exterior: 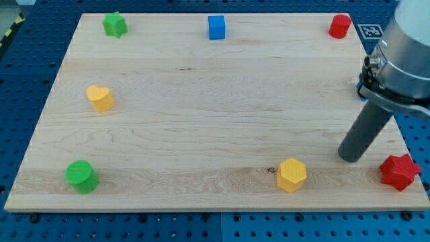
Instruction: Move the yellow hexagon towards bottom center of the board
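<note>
The yellow hexagon (292, 175) lies near the view's bottom edge of the wooden board (215, 121), a little right of centre. My tip (350, 157) rests on the board to the right of the hexagon and slightly above it, with a clear gap between them. The dark rod rises from the tip up to the right, to the arm at the view's right edge.
A red star (399, 171) sits at the bottom right, just right of my tip. A red cylinder (340, 25) is at top right, a blue cube (216, 27) at top centre, a green star (115, 25) at top left. A yellow heart (100, 98) is at left, a green cylinder (82, 176) at bottom left.
</note>
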You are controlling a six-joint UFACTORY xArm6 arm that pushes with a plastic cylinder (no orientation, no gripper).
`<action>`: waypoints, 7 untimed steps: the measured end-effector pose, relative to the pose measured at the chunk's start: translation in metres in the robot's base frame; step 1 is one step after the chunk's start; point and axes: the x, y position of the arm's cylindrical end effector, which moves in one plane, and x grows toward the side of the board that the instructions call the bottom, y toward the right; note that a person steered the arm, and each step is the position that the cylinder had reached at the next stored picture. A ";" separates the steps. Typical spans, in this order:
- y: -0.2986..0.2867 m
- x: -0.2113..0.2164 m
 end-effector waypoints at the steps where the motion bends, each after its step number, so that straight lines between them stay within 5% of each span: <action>1: -0.025 0.013; 7: -0.086 0.028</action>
